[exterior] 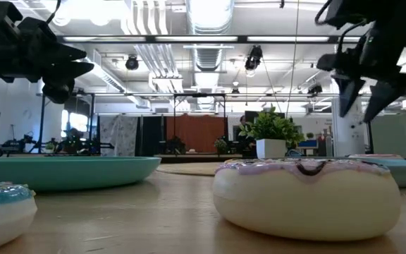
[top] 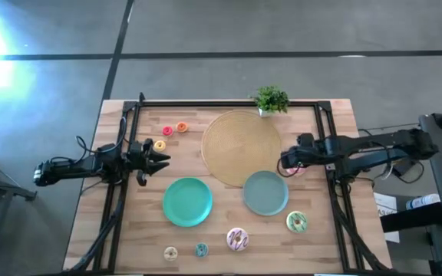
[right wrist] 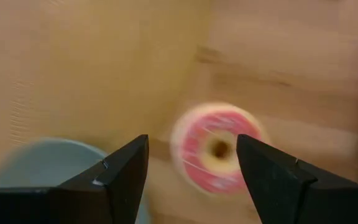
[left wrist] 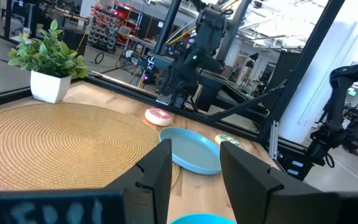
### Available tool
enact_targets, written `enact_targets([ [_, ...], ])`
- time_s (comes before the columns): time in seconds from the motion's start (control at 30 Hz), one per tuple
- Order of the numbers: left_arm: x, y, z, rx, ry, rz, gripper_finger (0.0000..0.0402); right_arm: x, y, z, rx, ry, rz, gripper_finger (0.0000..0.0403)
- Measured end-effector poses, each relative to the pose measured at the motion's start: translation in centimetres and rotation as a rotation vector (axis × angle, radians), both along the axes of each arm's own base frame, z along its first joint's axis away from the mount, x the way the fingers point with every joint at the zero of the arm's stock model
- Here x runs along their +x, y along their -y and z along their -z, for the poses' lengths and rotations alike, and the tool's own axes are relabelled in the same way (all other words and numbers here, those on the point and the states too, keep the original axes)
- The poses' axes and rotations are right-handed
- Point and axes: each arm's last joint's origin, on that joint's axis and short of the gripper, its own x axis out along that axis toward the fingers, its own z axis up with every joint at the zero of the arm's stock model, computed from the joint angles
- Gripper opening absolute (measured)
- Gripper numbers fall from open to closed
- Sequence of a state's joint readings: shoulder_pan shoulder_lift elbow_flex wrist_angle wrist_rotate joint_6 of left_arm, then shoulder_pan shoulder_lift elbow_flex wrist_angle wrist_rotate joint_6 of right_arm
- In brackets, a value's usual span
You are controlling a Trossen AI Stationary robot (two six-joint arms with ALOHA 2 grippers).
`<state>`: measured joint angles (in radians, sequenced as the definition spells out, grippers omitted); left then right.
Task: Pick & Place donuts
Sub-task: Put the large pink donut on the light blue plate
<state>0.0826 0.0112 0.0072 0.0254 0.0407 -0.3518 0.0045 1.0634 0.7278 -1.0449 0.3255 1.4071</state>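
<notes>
Your right gripper (right wrist: 191,171) hangs spread above the pink donut (right wrist: 218,149), with bare wood on the donut's far side. The tan mat (top: 240,146) and grey-blue plate (top: 265,192) crowd its other sides. The potted plant (top: 271,100) stands well clear.

A pink-iced donut (right wrist: 217,151) with a cream-coloured ring is showing between dark fingers (right wrist: 120,177). A teal plate (top: 187,201), a grey-blue plate (top: 265,192) and a tan disc (top: 238,144) patterned in concentric rings are sitting on the pale wood-grain worktop (top: 98,215).
</notes>
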Motion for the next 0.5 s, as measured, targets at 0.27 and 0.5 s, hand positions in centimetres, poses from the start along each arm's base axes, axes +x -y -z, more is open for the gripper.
enact_targets([
  [0.27, 0.0, 0.0, 0.0, 0.0, 0.0, 0.0, 0.011, 0.8, 2.1, 2.2, 0.161, -0.243, -0.031, 0.0235],
  [0.5, 0.0, 0.0, 0.0, 0.0, 0.0, 0.0, 0.011, 0.4, 4.8, 3.6, 0.252, -0.272, -0.119, 0.0235],
])
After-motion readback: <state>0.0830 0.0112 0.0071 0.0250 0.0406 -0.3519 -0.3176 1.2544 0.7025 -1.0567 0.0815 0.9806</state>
